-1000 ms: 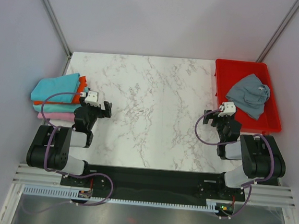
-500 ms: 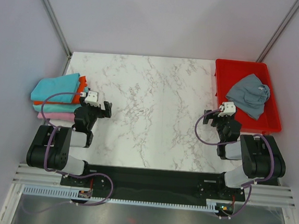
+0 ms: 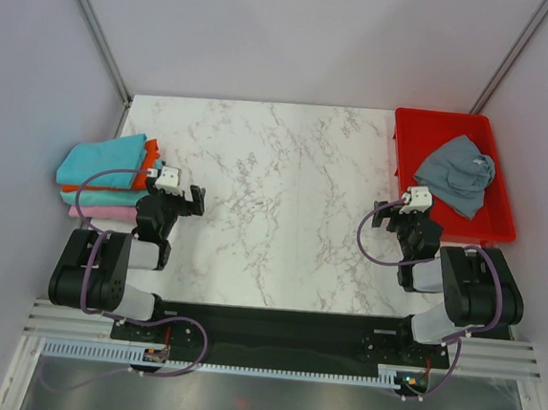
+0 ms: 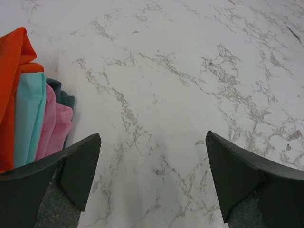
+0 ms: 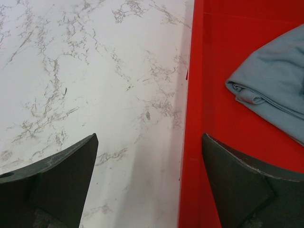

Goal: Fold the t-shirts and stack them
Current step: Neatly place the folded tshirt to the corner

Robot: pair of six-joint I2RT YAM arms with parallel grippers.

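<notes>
While crumpled in red tray [image 3: 400,144] at far right corner of table [image 3: 288,158], looked soft, light. Needed pinching at near edge of grey t-shirt [image 3: 454,173]. Found jaws of left gripper [image 3: 195,201], right gripper [image 3: 380,214] wide apart, empty.

Bright, even, diffuse light throughout; shadows faint, no glare, wrist views sharp with slightly soft foreground.

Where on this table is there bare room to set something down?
The marble middle of the table is bare, from the stack of folded shirts at the left edge across to the red tray at the right. The tray is crowded by a grey shirt; the left arm and right arm take the near corners.
</notes>
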